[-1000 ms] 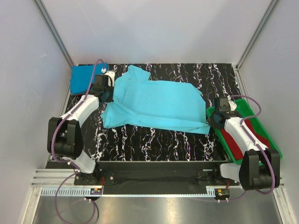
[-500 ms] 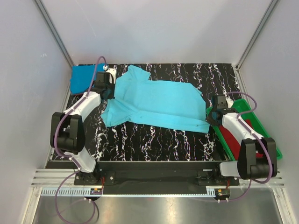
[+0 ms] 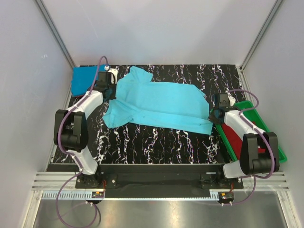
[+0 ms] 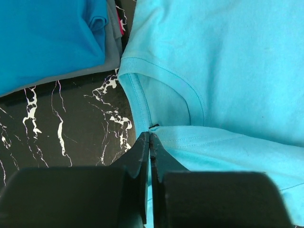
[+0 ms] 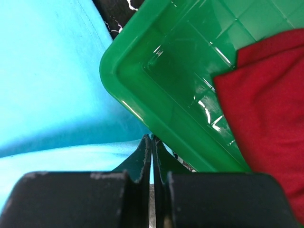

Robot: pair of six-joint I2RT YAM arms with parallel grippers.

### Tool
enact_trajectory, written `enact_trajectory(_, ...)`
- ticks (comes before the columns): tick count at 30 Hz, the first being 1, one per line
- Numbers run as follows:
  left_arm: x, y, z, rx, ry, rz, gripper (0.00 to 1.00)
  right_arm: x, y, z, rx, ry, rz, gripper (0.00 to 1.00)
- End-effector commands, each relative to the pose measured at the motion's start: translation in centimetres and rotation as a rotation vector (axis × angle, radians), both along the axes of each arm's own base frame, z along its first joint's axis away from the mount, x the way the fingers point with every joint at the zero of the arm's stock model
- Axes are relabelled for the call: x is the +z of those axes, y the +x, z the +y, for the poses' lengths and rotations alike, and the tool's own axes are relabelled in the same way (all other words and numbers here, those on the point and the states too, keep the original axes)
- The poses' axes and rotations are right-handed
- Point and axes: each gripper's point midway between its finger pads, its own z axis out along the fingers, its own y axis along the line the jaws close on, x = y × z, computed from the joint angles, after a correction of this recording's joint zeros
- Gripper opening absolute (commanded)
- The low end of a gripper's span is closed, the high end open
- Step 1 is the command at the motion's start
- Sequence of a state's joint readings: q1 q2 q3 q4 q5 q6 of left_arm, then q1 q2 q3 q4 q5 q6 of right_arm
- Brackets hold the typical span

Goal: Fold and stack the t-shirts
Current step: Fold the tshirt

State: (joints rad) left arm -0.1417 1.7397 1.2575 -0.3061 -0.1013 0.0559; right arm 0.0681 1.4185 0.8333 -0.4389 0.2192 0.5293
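Top external view first, from the left: we see a deeper blue t-shirt (image 3: 89,80) folded into a neat block at the far left corner of the black marbled table (image 3: 156,140). The left wrist view shows this blue shirt (image 4: 45,38) resting on a grey layer (image 4: 112,56). Just beside it sits the left gripper (image 3: 108,90), and in its own camera the left gripper (image 4: 150,138) has its fingers pressed together on the light turquoise t-shirt (image 4: 228,71), right where a stitched, ribbed edge curves past.

That light turquoise t-shirt (image 3: 160,104) lies spread across the middle of the table, mostly flat. One sleeve juts toward the far edge, a soft fold runs along the near side, and we make out a few shallow creases.

At its right corner we find the right gripper (image 3: 216,115). In the right wrist view its fingers (image 5: 142,152) are closed tight on the turquoise cloth (image 5: 47,85), close against the rounded corner of the green tray (image 5: 175,71). The tray (image 3: 245,104) stands at the table's right edge and holds a dark red t-shirt (image 5: 266,114), partly hidden under the right arm from above.
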Motion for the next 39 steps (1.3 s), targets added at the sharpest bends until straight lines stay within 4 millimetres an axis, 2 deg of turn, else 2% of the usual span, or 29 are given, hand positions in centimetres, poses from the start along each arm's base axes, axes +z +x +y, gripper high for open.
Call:
enact_trajectory(1,1.7,2.2,0.4,0.016,0.006,-0.062,0.11,1.3,2.2,-0.5,0.002,-0.029,-0.051,0.04)
enact_trajectory(2,1.6,2.2,0.3,0.015,0.002,-0.057,0.18,1.3,2.4,-0.1,0.018,-0.013,-0.051,0.05)
enact_trajectory(3,1.7,2.2,0.0,0.002,-0.01,-0.054,0.18,1.5,2.6,0.1,0.035,-0.004,-0.053,0.09)
enact_trajectory(6,3.3,2.2,-0.2,0.026,-0.042,-0.084,0.18,3.0,3.2,1.7,0.08,0.072,-0.092,0.19)
enact_trajectory(7,4.9,1.9,-0.1,0.044,-0.056,-0.113,0.25,3.4,3.1,2.3,0.092,0.102,-0.102,0.27)
enact_trajectory(8,5.8,1.7,-0.1,0.074,-0.076,-0.13,0.32,4.4,3.0,2.5,0.098,0.115,-0.123,0.29)
enact_trajectory(9,6.7,1.4,-0.1,0.081,-0.092,-0.145,0.34,4.9,2.7,2.6,0.094,0.127,-0.129,0.36)
enact_trajectory(10,8.2,0.5,-0.3,0.085,-0.115,-0.163,0.35,5.5,2.6,2.8,0.096,0.134,-0.135,0.38)
enact_trajectory(12,9.2,-0.7,-1.4,0.056,-0.161,-0.164,0.38,6.2,1.7,3.2,0.101,0.159,-0.122,0.4)
enact_trajectory(13,9.4,-2.2,-1.6,0.057,-0.176,-0.143,0.39,6.3,1.4,3.5,0.105,0.176,-0.117,0.4)
enact_trajectory(15,8.8,-4.1,-2.8,0.032,-0.243,-0.087,0.39,6.4,0.6,4.6,0.124,0.234,-0.104,0.37)
enact_trajectory(16,7.5,-6.0,-3.4,0.037,-0.299,-0.038,0.39,5.9,0.2,4.9,0.123,0.252,-0.091,0.36)
enact_trajectory(18,6.2,-8.2,-5.2,-0.008,-0.394,0.021,0.37,5.6,0.0,5.8,0.141,0.295,-0.09,0.31)
enact_trajectory(19,4.7,-9.8,-5.2,0.021,-0.425,0.056,0.37,5.0,-0.3,6.1,0.149,0.309,-0.078,0.3)
enact_trajectory(22,2.0,-12.3,-4.7,0.073,-0.431,0.099,0.37,4.1,-0.4,7.2,0.18,0.35,-0.056,0.28)
enact_trajectory(25,-0.2,-13.7,-4.2,0.133,-0.426,0.143,0.37,2.4,-0.4,7.5,0.178,0.358,-0.012,0.27)
enact_trajectory(29,-3.4,-14.3,-3.2,0.229,-0.396,0.216,0.34,-0.3,-0.8,7.2,0.14,0.354,0.077,0.25)
enact_trajectory(32,-5.8,-14.6,-1.6,0.345,-0.329,0.266,0.33,-1.5,-1.2,7.0,0.108,0.349,0.113,0.25)
enact_trajectory(33,-6.4,-14.6,-0.4,0.405,-0.28,0.275,0.33,-2.0,-1.7,6.9,0.095,0.347,0.131,0.25)
enact_trajectory(35,-6.5,-14.5,0.5,0.443,-0.236,0.27,0.32,-2.8,-2.2,6.7,0.082,0.338,0.16,0.25)
enact_trajectory(39,-5.6,-13.7,3.9,0.556,-0.093,0.209,0.33,-4.6,-3.8,6.3,0.082,0.32,0.226,0.25)
